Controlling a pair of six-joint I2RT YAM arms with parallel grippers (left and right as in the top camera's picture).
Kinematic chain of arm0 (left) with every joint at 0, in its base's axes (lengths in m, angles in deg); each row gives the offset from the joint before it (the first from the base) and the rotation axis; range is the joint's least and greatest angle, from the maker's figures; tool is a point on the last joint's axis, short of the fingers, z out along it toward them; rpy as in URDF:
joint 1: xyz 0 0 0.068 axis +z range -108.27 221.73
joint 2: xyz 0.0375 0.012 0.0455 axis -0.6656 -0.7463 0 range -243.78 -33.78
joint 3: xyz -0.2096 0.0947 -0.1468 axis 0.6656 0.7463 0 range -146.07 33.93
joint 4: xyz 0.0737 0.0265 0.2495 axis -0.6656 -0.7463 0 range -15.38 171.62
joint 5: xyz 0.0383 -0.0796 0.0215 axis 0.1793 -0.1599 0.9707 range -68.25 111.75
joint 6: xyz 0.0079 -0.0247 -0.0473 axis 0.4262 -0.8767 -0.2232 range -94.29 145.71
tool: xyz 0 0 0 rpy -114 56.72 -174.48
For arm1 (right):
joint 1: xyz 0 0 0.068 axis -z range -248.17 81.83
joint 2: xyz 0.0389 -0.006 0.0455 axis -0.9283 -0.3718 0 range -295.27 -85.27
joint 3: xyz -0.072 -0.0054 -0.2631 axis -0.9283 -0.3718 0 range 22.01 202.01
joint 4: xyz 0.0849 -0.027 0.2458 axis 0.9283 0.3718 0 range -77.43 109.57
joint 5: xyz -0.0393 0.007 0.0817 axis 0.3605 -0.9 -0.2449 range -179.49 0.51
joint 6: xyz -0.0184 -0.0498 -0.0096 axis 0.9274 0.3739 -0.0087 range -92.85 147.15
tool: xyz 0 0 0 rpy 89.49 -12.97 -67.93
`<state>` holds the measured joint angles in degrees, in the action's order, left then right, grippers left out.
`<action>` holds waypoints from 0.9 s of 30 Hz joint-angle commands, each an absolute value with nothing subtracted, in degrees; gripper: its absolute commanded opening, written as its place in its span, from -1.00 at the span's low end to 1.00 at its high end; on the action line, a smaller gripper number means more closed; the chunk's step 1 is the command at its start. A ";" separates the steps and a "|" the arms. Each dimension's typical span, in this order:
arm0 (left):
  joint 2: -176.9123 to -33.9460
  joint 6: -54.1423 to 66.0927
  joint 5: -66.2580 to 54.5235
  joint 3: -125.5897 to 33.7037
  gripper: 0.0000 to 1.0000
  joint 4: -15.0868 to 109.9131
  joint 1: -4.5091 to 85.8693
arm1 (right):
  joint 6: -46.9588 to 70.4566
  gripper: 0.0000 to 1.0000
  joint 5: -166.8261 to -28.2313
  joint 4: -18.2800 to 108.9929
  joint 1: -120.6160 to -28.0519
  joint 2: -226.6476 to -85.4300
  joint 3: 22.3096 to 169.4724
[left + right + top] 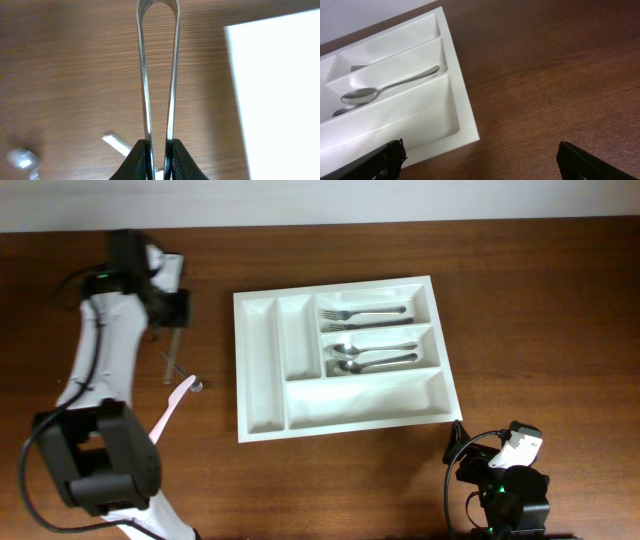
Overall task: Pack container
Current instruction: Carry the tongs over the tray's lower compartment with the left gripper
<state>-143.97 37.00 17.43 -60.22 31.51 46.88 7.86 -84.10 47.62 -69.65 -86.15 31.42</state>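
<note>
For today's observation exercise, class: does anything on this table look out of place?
A pale utensil lies loose on the table left of the container, whose forks and spoons sit sorted. The left gripper holds a metal utensil.

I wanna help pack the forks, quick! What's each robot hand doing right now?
Left gripper: closed, holding a metal utensil.
Right gripper: open, holding nothing.

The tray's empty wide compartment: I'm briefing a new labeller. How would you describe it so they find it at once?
Find the white tray in the middle of the wooden table. Its right part has three wide compartments; pick the compartment nearest the robot. Unlike the other two, holding forks and spoons, it is empty.
</note>
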 commanded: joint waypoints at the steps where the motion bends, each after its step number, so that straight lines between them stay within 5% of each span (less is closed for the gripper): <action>1: -142.07 33.59 16.60 -61.59 -0.95 30.62 41.15 | 7.99 0.97 -82.79 47.42 -69.16 -85.45 30.96; 15: -142.09 13.31 22.20 -58.47 -0.96 28.82 31.73 | 7.99 0.97 -82.79 47.42 -69.16 -85.45 30.96; 27: -142.09 12.35 22.20 -54.38 -0.96 29.15 26.55 | 7.99 0.97 -82.79 47.42 -69.16 -85.45 30.96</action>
<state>-143.91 12.57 21.80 -55.17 28.91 28.71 7.86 -84.10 47.62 -69.65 -86.15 31.42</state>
